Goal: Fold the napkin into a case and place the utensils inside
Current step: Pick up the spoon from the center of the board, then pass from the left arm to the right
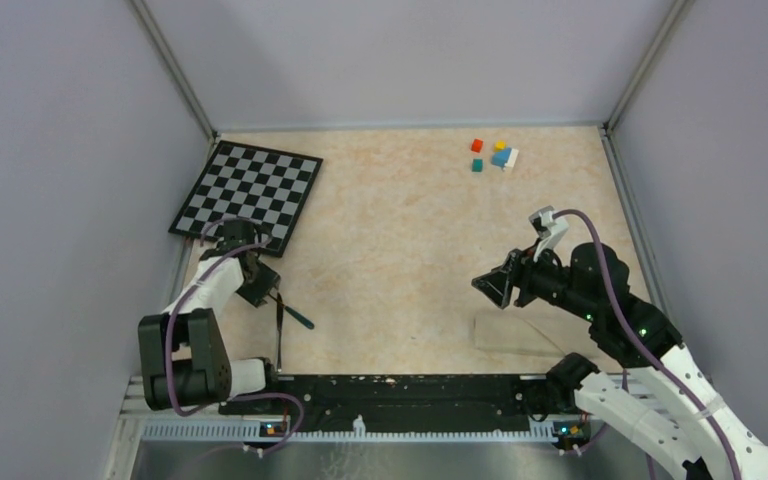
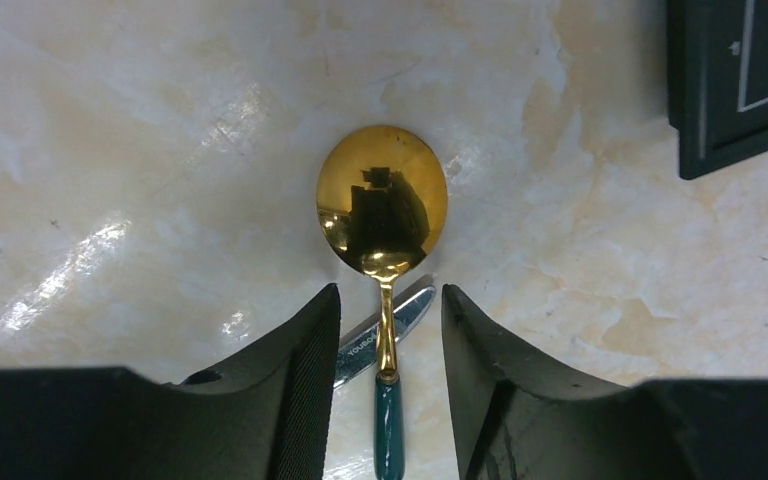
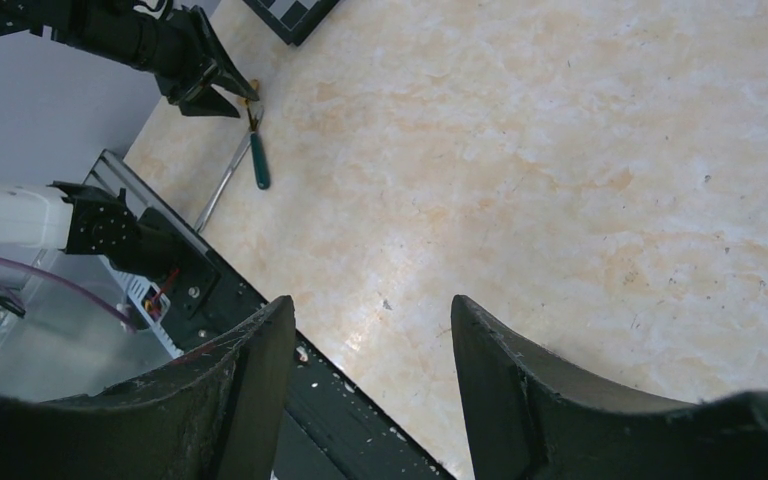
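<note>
Nearest the arm bases, the case point(image 1: 515, 335) is seen as a pale folded strip lying flat on the table point(image 1: 400, 230), just in front of the right arm and partly hidden by it. The right gripper point(image 1: 484, 285) is held above bare tabletop just beyond the strip, its jaws wide apart with nothing between them.

Well apart, on the left side, the left gripper point(image 2: 390, 293) is positioned low over the spoon point(image 2: 382, 200). Its jaws are parted either side of the thin gold neck, which is not yet pinched. A silver utensil point(image 2: 410, 310) is crossed under that neck, inside the same gap. Farther off, the checkerboard point(image 1: 248, 195) and the coloured cubes point(image 1: 495, 155) are seen.

Both pieces could be caught in one closing, since the silver one also lies between the jaws, or it could be knocked askew. The neck is slim and flat on the table, so it may be missed or lost from the pads. The carry to the case is long, and a loosely pinched spoon could be dropped. Whether the strip's opening is reachable cannot be told, and the folds could be dragged apart by a spoon pushed against them.
</note>
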Controlling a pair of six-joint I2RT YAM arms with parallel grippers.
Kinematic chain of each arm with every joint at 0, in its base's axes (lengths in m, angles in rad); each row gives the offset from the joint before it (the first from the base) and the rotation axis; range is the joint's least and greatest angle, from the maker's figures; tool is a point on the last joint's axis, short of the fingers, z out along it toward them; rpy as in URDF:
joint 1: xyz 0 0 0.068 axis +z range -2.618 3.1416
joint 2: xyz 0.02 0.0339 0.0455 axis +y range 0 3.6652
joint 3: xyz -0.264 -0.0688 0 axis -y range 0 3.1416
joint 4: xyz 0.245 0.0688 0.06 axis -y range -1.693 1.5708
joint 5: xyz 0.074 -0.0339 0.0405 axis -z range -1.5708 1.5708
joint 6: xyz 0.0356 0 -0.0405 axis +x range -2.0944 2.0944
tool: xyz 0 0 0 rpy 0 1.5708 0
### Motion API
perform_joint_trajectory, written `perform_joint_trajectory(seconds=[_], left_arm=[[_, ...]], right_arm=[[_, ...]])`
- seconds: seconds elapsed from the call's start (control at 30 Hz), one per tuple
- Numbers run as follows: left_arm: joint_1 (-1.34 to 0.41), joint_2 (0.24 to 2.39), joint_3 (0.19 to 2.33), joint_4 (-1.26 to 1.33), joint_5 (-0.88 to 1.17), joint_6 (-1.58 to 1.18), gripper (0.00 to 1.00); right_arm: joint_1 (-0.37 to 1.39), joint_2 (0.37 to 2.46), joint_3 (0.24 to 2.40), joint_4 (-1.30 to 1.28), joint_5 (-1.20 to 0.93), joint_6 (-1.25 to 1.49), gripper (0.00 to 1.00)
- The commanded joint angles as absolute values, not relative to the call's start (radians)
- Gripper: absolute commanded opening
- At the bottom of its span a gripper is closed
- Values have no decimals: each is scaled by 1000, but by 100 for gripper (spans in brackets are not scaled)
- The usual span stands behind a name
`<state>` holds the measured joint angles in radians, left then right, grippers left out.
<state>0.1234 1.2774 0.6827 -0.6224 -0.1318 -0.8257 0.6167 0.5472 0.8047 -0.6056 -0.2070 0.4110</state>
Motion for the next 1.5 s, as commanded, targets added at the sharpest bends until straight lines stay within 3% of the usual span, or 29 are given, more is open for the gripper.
perform_joint_trajectory(seconds=[0.0,0.5,0.63,0.7,0.87,0.97,1.07,1.17,1.37,1.47], left_arm=[[129,1338,691,-605,-131,-869,44],[129,1368,790,-613,-144,-810,0],[127,1289,854,-633,-39,-741,0],[126,1195,850,-568,135,-664,0],[104,980,725,-104,748,-612,0],[14,931,668,192,930,-728,0],[-190,873,616,431,938,-768,0],[-351,845,597,480,883,-704,0],[-425,846,456,815,895,-869,0],[-429,854,435,876,868,-914,0]], right_arm=[[609,555,800,-561,-204,408,58],[609,584,789,-550,-195,425,58],[608,644,795,-546,-208,420,58],[609,691,809,-543,-237,410,59],[609,804,828,-430,-415,406,63],[608,883,815,-236,-675,463,64],[610,973,798,16,-822,592,63],[611,1048,821,166,-842,682,61],[671,1084,808,453,-795,829,59],[722,1117,794,571,-780,887,53]])
